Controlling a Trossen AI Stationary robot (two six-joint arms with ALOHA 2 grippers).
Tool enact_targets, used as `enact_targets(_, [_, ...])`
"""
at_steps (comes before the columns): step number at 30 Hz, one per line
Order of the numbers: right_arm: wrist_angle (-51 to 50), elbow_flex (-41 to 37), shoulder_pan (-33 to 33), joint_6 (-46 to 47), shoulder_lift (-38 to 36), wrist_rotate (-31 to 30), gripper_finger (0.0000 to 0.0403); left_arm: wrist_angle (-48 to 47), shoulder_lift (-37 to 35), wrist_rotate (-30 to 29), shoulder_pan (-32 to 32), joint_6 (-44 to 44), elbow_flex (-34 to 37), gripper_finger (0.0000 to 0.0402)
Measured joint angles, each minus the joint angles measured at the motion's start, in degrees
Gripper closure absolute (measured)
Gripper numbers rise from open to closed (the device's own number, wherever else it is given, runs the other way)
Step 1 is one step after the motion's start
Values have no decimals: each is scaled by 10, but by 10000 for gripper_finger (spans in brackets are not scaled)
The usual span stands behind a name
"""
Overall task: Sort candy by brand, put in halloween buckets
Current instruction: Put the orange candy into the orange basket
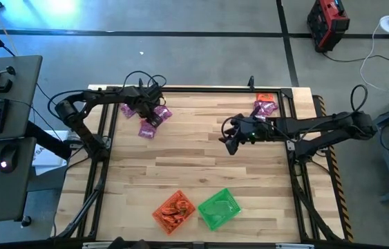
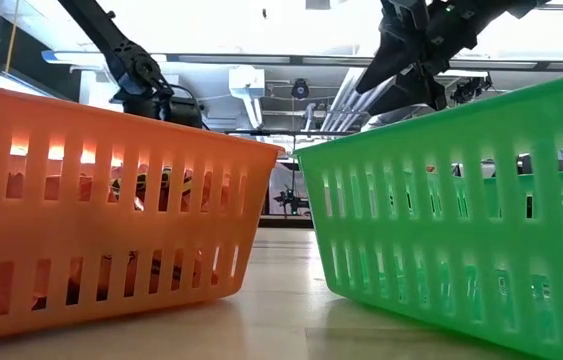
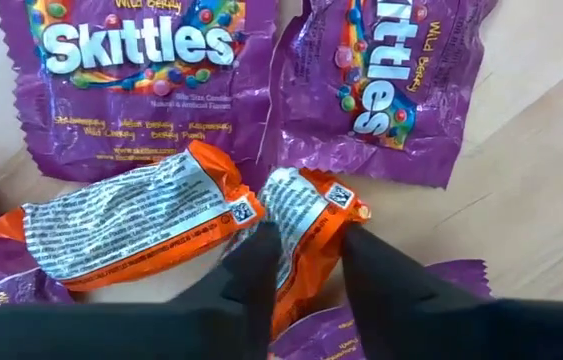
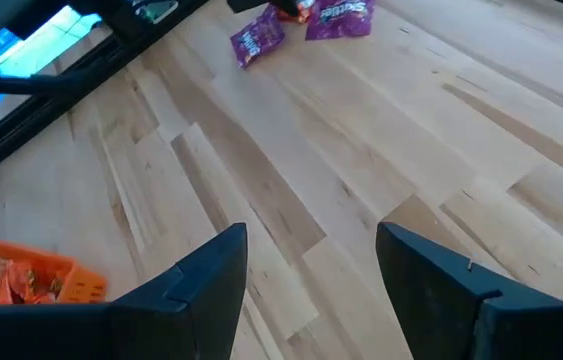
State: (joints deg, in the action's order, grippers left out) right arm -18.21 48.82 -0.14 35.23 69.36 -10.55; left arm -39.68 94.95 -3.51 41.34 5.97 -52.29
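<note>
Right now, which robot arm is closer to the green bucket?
The right. Its end effector hovers mid-table, up from the green bucket; the left end effector is at the far-corner candy pile.

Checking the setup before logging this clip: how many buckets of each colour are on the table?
Orange bucket: 1
Green bucket: 1
Total: 2

Left arm: reaches across the upper left of the high view, elbow bent.
Left gripper (image 3: 306, 265): pointed down, fingers closing on an orange packet (image 3: 306, 215).
Right arm: extends from the right edge toward centre.
Right gripper (image 1: 231, 138): raised, fingers spread apart.
</note>
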Motion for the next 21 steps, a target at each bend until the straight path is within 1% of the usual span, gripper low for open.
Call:
enact_targets(4, [-1, 0, 0, -2, 0, 1, 187, -7, -20, 22, -1, 18, 1, 377])
enact_targets(6, [-1, 0, 0, -2, 0, 1, 187, -9, -42, 24, -2, 27, 1, 395])
enact_targets(10, [-2, 0, 0, -8, 0, 1, 187, -50, -96, 28, -2, 43, -13, 393])
enact_targets(13, [-6, 0, 0, -16, 0, 0, 187, -81, -148, 42, -8, 45, -28, 400])
enact_targets(17, [-8, 0, -7, -22, 0, -14, 187, -99, -220, 48, -35, 60, -34, 401])
enact_targets(19, [-9, 0, -13, -16, 0, -14, 187, -108, -245, 48, -53, 57, -33, 401])
enact_targets(21, [-8, 0, -18, -7, 0, -14, 187, -99, -260, 49, -68, 43, -21, 401])
